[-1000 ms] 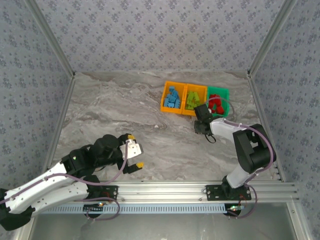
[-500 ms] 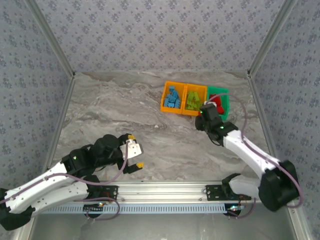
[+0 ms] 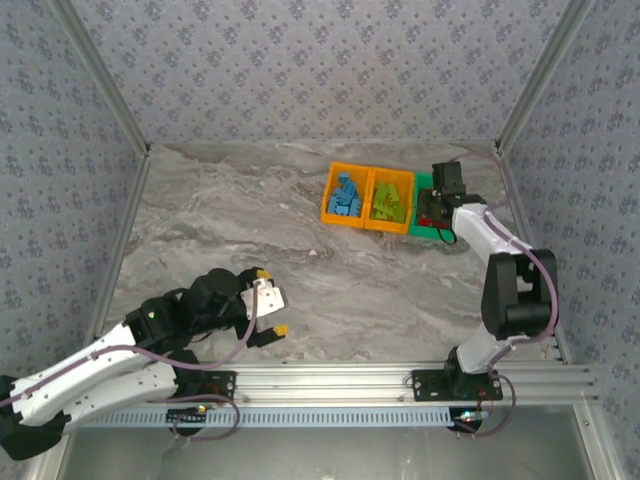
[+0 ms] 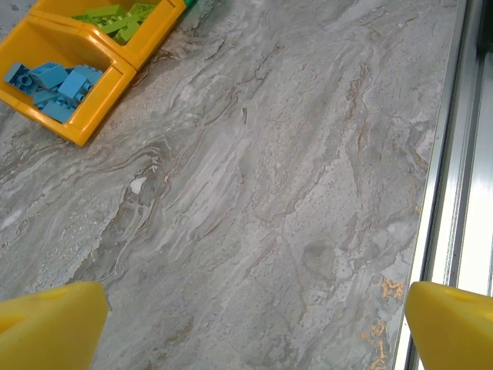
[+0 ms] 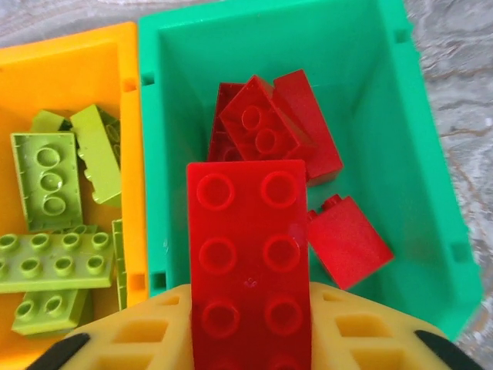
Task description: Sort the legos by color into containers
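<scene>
Hanging over the green bin (image 5: 362,69), the right end effector (image 3: 432,212) grasps a red brick (image 5: 248,254), which runs lengthwise out from its yellow fingers (image 5: 354,331), studs facing the wrist camera. Below it, other red bricks (image 5: 266,127) lie in that bin. Lime bricks (image 5: 46,173) lie in the middle bin (image 5: 77,46) just beside it, and blue bricks (image 4: 54,81) sit in the end bin (image 4: 85,116). The left end effector (image 3: 272,300) is released, its fingers spread wide over the counter (image 4: 269,193), well apart from the bins.

The brick looks light, rigid and glossy. Hard plastic like this will not give under a squeeze, but it may slip or pivot if pinched near one end. The flat long sides offer the best hold, taken near the middle and off the studs. It should survive a drop, though it could bounce off the pile, so letting go low inside the walls seems wise.
</scene>
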